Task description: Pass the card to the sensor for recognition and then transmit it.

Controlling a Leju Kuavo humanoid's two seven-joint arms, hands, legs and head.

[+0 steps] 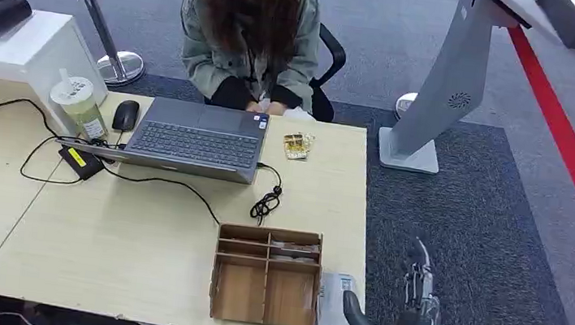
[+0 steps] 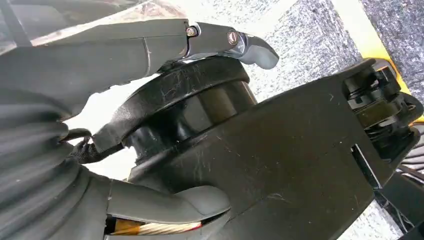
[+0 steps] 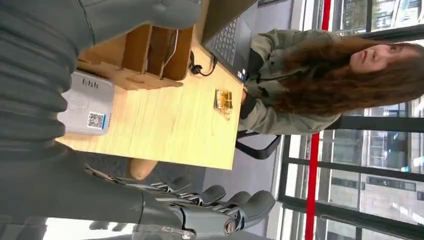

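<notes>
Grey carpet with a red barrier belt strung above it surrounds a pale wood-grain table (image 1: pixel 135 251), at whose far side a person (image 1: pixel 250 31) is seated behind an open laptop (image 1: pixel 197 140). Near the table's front edge a compartmented tray (image 1: pixel 265 275) of thin brown board is seen, square-cornered and matte, with what may be cards lying flat in its rear slots; the view is too coarse for that to be confirmed. Just beside the tray, toward the table's corner, the sensor (image 1: pixel 334 305) is placed: a small rounded grey-white plastic reader bearing a printed code.

The right hand (image 1: pixel 418 296) is held off the table's edge over the carpet, its dark metal fingers (image 3: pixel 220 200) stretched out straight and apart, with nothing grasped. The left hand (image 2: pixel 150 45) is shown hanging by dark, scuffed parts of the robot's body, its thick grey thumb extended; whether anything is held there cannot be told, though a sliver of pale yellow is glimpsed under the ribbed cover.

The task is judged to be at its start, with no card yet taken up. A reach over the reader to the tray's rear slots would be called for next, then a fine pinch on a thin, smooth card lying flat. A small gold-wrapped packet (image 1: pixel 298 145) is left lying near the laptop.
</notes>
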